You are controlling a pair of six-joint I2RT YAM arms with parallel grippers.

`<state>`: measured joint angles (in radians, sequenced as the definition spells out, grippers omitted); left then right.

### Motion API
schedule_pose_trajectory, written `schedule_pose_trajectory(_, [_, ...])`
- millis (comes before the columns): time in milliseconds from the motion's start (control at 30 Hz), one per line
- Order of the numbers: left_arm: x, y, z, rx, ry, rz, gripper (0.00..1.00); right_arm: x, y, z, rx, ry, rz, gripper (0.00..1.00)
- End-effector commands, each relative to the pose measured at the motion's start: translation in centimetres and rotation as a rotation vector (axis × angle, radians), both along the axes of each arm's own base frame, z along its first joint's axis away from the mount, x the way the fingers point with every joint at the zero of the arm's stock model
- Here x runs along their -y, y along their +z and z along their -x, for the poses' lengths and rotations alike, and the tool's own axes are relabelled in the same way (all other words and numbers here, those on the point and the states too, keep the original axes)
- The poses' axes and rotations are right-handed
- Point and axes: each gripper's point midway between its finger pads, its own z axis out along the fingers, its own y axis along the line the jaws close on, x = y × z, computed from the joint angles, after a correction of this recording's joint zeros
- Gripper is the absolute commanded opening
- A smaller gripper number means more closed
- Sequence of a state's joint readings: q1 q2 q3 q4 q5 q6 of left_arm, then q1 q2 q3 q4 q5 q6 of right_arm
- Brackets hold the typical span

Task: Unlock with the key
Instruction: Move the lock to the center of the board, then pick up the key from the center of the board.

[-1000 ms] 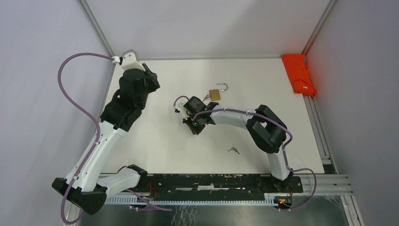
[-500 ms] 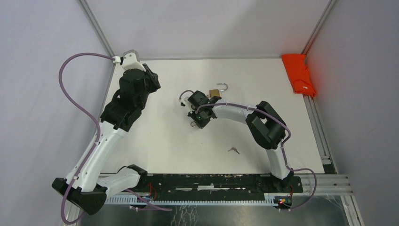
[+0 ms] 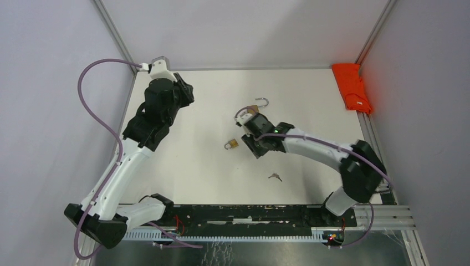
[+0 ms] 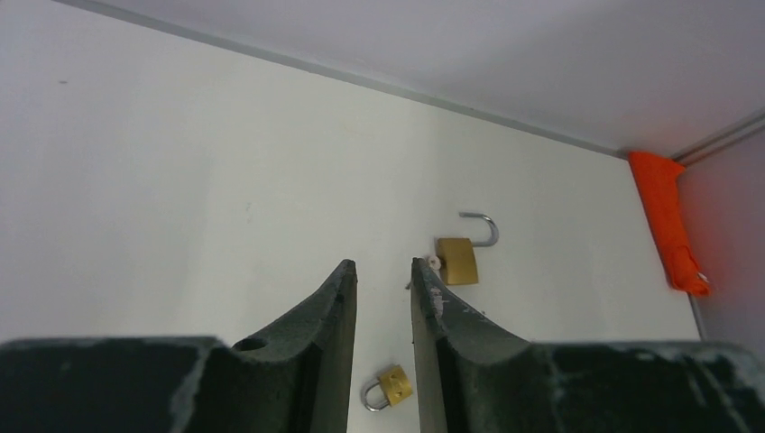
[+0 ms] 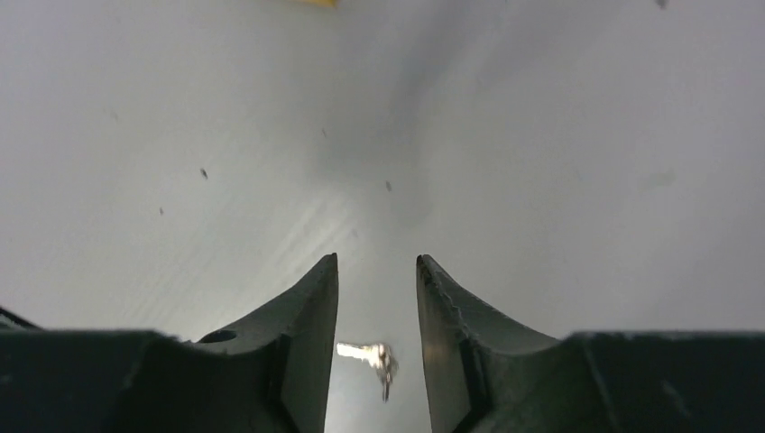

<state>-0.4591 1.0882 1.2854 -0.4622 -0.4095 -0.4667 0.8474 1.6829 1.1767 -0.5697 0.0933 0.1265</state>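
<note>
While the big padlock [image 4: 458,260] at the far middle already has its shackle swung open, the small padlock [image 3: 233,144] looks closed, so I judge the task only partly done. The key [image 3: 275,177] lies loose on the surface [image 3: 188,166], on the near side, apart from both locks. The right end effector [image 5: 377,271] is slightly spread and empty, facing the key. The left end effector [image 4: 383,280], also slightly spread and empty, hangs at the far left. There is wide room around the key; the walls and the orange object [image 3: 350,87] are well apart from it.
</note>
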Motion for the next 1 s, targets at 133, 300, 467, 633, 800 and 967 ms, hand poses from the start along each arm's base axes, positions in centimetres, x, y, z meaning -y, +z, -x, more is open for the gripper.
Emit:
schedule_pose_trajectory(133, [8.7, -2.5, -2.5, -0.057, -0.354, 0.129, 0.31, 6.7, -0.2, 4.1, 0.009, -0.195, 0.014, 0.41])
schedule_pose_trajectory(300, [10.7, -5.9, -3.4, -0.163, -0.417, 0.142, 0.27, 7.8, -1.7, 6.6, -0.045, -0.177, -0.008, 0.40])
schedule_pose_trajectory(467, [10.9, -7.5, -3.5, -0.206, -0.410, 0.140, 0.27, 9.1, -2.9, 8.0, -0.066, -0.190, 0.004, 0.41])
schedule_pose_trajectory(633, [11.2, -7.9, -3.6, -0.218, -0.419, 0.150, 0.27, 9.0, -3.1, 8.0, -0.056, -0.187, -0.007, 0.40])
schedule_pose_trajectory(800, [11.0, -8.1, -3.5, -0.226, -0.415, 0.147, 0.26, 8.7, -3.7, 7.7, -0.058, -0.172, -0.005, 0.38])
schedule_pose_trajectory(967, [10.8, -8.4, -3.4, -0.230, -0.409, 0.138, 0.26, 8.8, -4.3, 7.5, -0.059, -0.169, 0.025, 0.33])
